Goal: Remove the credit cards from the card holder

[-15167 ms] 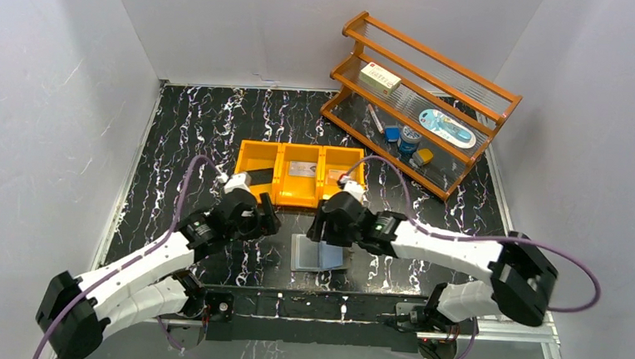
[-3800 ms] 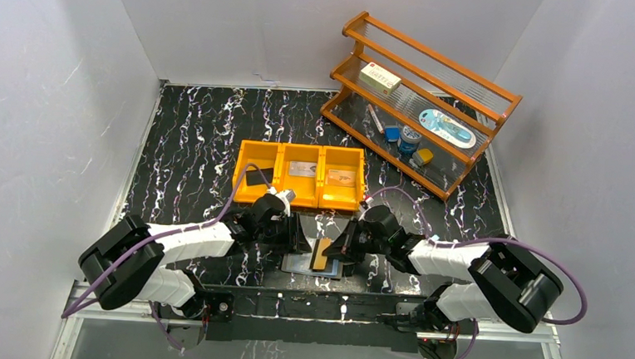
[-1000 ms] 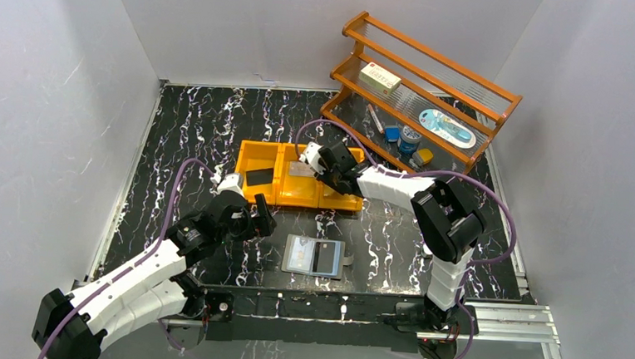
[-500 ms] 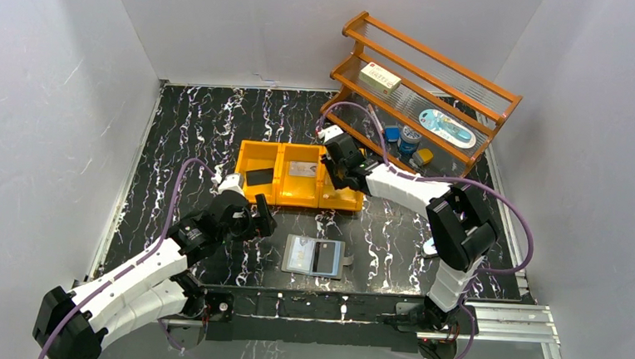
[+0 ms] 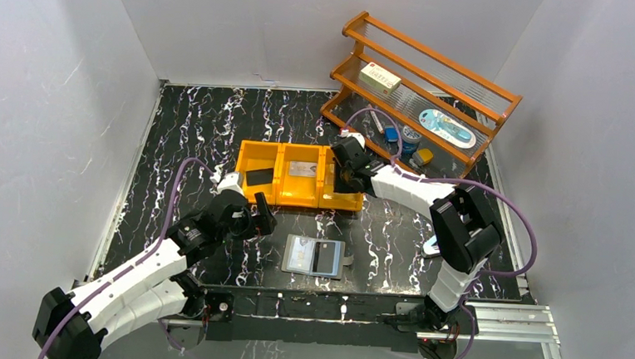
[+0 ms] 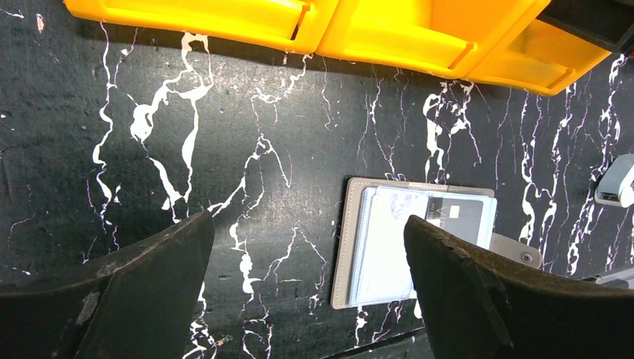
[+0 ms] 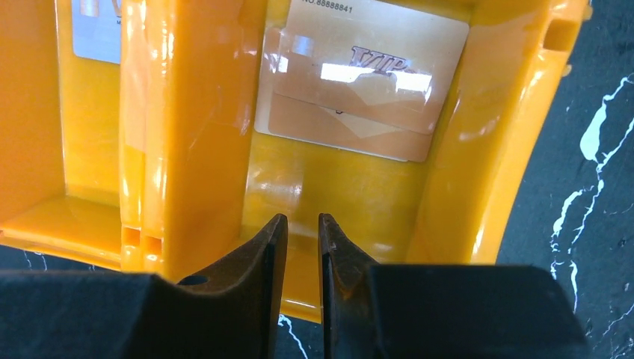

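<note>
The card holder (image 5: 303,254) lies open on the table near the front edge, with a black card (image 5: 323,257) in its right leaf. In the left wrist view the card holder (image 6: 381,247) and that black card (image 6: 460,217) lie beyond my right finger. My left gripper (image 5: 263,219) (image 6: 306,232) hovers wide open, left of the holder. The right gripper (image 5: 341,184) (image 7: 301,221) hangs over the bin's right compartment, jaws a narrow gap apart with nothing between them. Tan cards (image 7: 362,75) lie there. A silver card (image 5: 302,169) and a black card (image 5: 258,177) fill the other compartments.
The orange three-compartment bin (image 5: 296,200) (image 7: 194,149) (image 6: 404,45) stands behind the holder at mid-table. A wooden rack (image 5: 502,103) at the back right carries a cream box (image 5: 381,79) and small items. Grey walls close in on three sides.
My right gripper has moved back from in front of the bin to over its right compartment, and its jaws have narrowed. The left arm and the card holder have stayed put.
</note>
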You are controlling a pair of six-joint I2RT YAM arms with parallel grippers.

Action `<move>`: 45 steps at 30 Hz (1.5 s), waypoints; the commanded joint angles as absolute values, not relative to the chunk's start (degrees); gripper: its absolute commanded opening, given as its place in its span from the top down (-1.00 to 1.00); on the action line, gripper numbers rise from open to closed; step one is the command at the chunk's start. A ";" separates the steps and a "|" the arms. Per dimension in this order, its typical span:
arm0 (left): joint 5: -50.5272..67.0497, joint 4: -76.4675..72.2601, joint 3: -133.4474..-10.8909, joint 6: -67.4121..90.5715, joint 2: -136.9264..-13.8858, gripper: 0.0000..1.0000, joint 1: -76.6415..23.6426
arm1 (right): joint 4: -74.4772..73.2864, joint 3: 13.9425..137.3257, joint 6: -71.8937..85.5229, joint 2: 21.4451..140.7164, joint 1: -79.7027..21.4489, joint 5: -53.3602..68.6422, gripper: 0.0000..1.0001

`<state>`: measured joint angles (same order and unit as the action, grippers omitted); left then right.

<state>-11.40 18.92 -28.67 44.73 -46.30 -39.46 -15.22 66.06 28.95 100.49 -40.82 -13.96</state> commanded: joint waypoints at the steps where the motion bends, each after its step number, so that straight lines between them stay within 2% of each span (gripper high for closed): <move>1: -11.75 20.40 -29.61 45.64 -44.18 -0.97 -39.11 | -17.26 67.61 35.03 99.40 -40.32 -16.00 0.40; 11: -12.48 21.41 -27.82 46.56 -41.40 -0.97 -39.11 | -19.89 69.73 38.42 99.40 -40.08 -17.93 0.41; 18: -12.57 20.74 -29.84 45.64 -44.57 -0.97 -39.11 | -19.33 71.97 38.07 105.16 -40.08 -14.50 0.48; 25: -12.24 20.31 -29.77 46.05 -44.75 -0.97 -39.11 | -21.37 75.33 37.57 110.19 -40.06 -16.50 0.48; 30: -12.14 20.52 -29.36 46.27 -44.40 -0.97 -39.11 | -22.98 77.19 38.02 113.52 -40.03 -22.42 0.48; 37: -12.28 20.83 -29.25 46.32 -44.12 -0.97 -39.11 | -20.06 77.48 38.68 115.41 -39.96 -28.62 0.42; 45: -12.24 21.03 -29.49 46.44 -44.62 -0.97 -39.11 | -17.79 77.93 38.29 117.67 -39.99 -27.28 0.30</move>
